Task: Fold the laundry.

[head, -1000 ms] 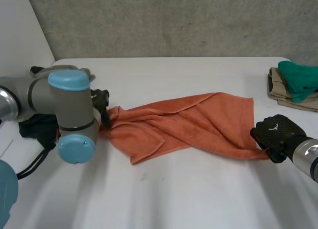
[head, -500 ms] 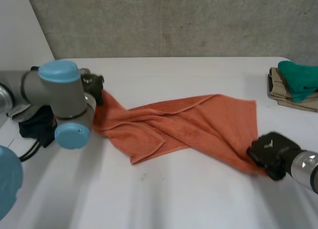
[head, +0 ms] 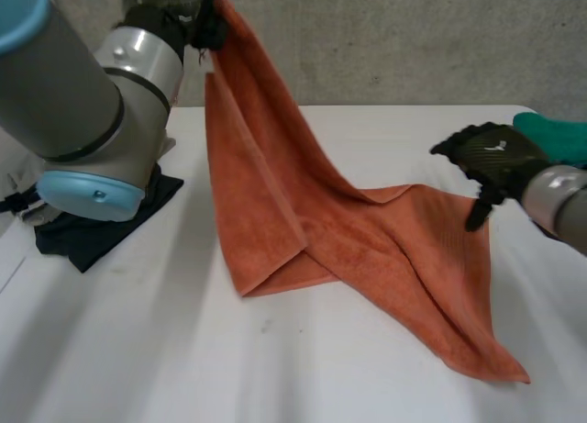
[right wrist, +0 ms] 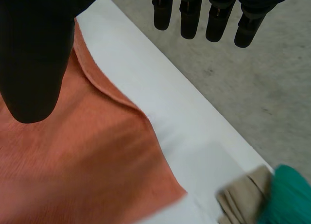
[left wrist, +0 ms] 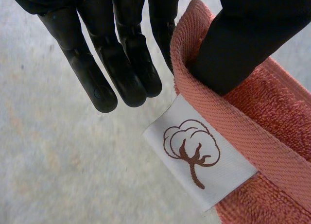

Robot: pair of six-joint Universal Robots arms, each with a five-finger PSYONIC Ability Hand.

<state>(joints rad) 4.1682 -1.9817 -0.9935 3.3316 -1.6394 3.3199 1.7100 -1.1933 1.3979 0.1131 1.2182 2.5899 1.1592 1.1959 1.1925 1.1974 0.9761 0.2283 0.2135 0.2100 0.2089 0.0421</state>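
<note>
White bench [head: 367, 134] with an orange towel [head: 275, 212]: one corner is held high over the bench's left side, the rest slopes down and lies spread toward the right. The left hand [head: 200, 15] pinches that raised corner's hem between thumb and finger. The right hand [head: 486, 155] hovers near the towel's far right edge, fingers straight, holding nothing. A dark cloth [head: 101, 230] lies at left, a green-and-tan pile [head: 550, 139] at right. A white label [left wrist: 199, 156] sits beside the pinch.
</note>
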